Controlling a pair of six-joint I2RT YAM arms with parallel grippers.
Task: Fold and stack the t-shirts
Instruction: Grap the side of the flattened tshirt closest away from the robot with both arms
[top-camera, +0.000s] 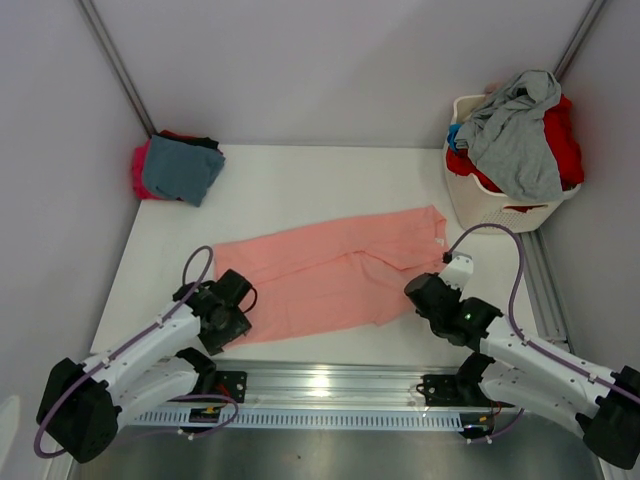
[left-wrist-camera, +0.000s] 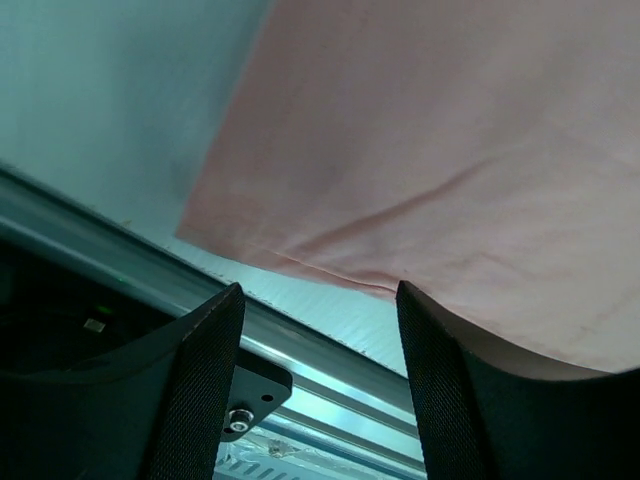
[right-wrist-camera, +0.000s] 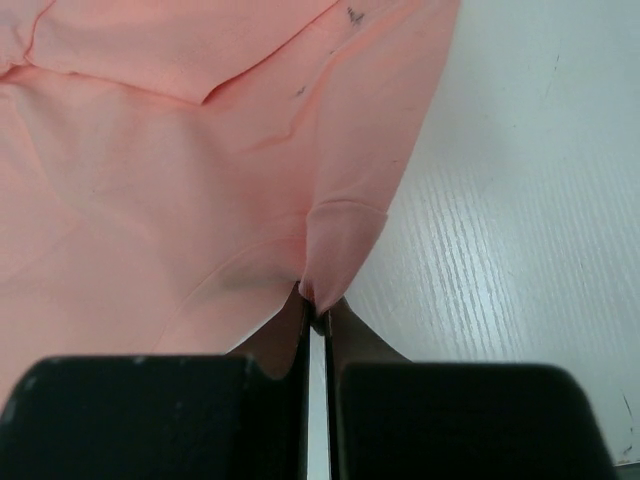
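Salmon-pink t-shirt (top-camera: 330, 275): laid flat on the table (top-camera: 300, 190) near the front edge, ready to be folded.
Right gripper (right-wrist-camera: 318, 312): jaws closed on a pinch of the shirt's edge, probably for lifting.
Left gripper (left-wrist-camera: 320, 300): jaws wide, nothing held, set at the near hem, seemingly for a second grasp.

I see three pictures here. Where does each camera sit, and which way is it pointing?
Top external: fixed above and behind the arms, looking down on the white table; both arms show, left gripper and right gripper at the salmon-pink cloth t-shirt.
Left wrist: on the left arm, looking past its open black fingers at the shirt's near edge and a metal rail.
Right wrist: on the right arm, looking along its shut fingers, which pinch a fold of the shirt.
Shared: all three show that pink shirt.
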